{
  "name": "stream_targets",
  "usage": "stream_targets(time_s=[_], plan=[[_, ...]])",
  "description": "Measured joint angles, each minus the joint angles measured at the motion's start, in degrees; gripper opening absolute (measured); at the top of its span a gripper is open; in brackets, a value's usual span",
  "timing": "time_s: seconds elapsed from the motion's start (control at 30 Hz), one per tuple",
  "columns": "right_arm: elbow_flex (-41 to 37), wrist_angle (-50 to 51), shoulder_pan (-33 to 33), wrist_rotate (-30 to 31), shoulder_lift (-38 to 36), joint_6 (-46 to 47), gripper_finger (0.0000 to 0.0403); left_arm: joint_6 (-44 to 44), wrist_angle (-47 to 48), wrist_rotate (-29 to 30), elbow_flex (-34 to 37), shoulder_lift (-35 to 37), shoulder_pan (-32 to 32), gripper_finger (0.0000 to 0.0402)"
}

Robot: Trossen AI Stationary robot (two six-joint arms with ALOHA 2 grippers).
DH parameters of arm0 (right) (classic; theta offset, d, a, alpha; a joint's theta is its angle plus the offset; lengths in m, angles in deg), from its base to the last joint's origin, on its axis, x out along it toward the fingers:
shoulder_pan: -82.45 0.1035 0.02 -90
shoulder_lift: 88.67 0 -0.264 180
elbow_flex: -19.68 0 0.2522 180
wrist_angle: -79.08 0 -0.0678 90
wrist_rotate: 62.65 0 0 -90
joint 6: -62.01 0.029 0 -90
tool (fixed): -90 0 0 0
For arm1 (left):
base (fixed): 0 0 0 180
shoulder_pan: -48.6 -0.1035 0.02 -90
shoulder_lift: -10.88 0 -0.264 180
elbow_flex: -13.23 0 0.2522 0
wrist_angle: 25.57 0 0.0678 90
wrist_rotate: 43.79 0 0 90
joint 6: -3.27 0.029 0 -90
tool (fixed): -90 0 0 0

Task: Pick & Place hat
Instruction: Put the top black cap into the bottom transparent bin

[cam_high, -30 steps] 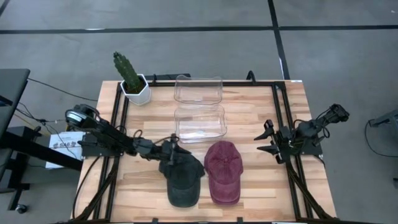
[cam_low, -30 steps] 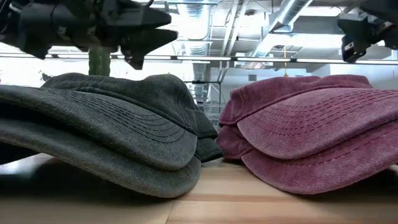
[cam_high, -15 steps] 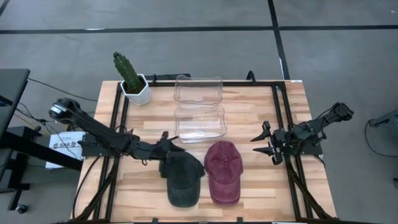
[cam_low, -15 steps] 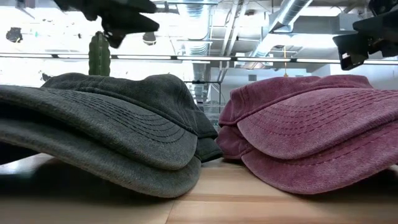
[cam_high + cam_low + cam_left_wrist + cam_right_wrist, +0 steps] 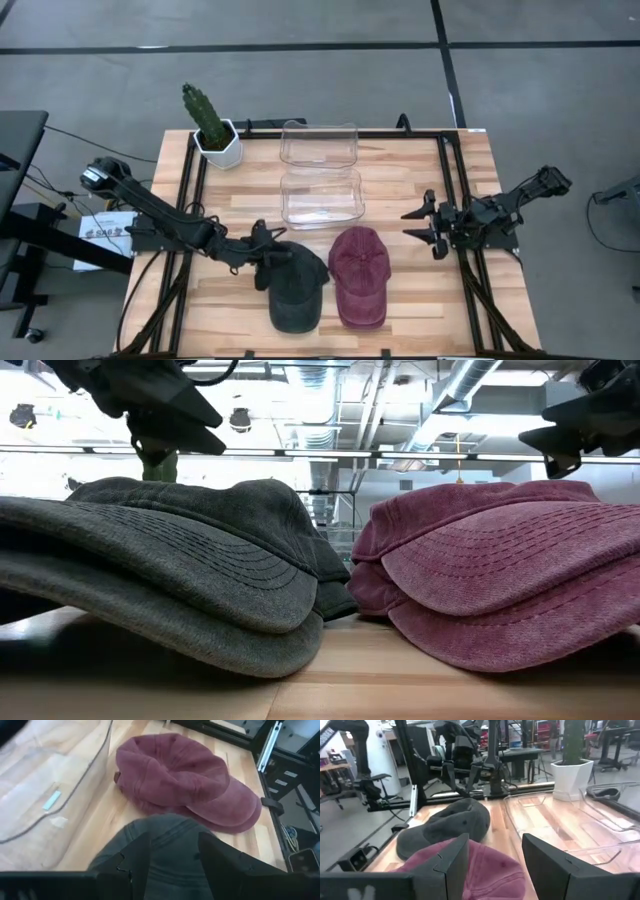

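Two stacks of caps lie side by side near the table's near edge, brims toward that edge: two dark grey hats (image 5: 295, 290) (image 5: 180, 550) and two maroon hats (image 5: 358, 275) (image 5: 500, 580). My left gripper (image 5: 268, 258) (image 5: 172, 855) is open and hangs just above the left side of the top grey hat's crown (image 5: 170, 840); in the low view the left gripper (image 5: 160, 430) is clear of the hat. My right gripper (image 5: 418, 225) (image 5: 495, 860) is open, in the air to the right of the maroon hats (image 5: 485, 870).
Two clear plastic bins stand one behind the other beyond the hats, the near bin (image 5: 322, 195) and the far bin (image 5: 320, 143). A cactus in a white pot (image 5: 213, 130) stands at the far left corner. Black frame rails (image 5: 445, 180) run along the table's sides.
My left gripper has tipped downward and come down toward the left side of the top grey hat's crown, drawing slightly toward the near edge. My right gripper has crept leftward toward the maroon hats. Both stacks have stayed where they were.
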Motion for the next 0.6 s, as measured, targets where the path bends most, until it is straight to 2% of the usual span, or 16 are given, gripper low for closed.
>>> stream_targets(time_s=[0.23,0.6], plan=[[0.0,-0.04,1.65,-0.03,0.0,-0.5,0.0175,-2.21,-0.08,-7.22,0.0,0.48,-2.6,0.0163],[0.0,-1.57,3.25,0.73,3.18,-0.18,0.0175,-2.23,2.32,-14.73,0.0,0.48,-3.58,0.0163]])
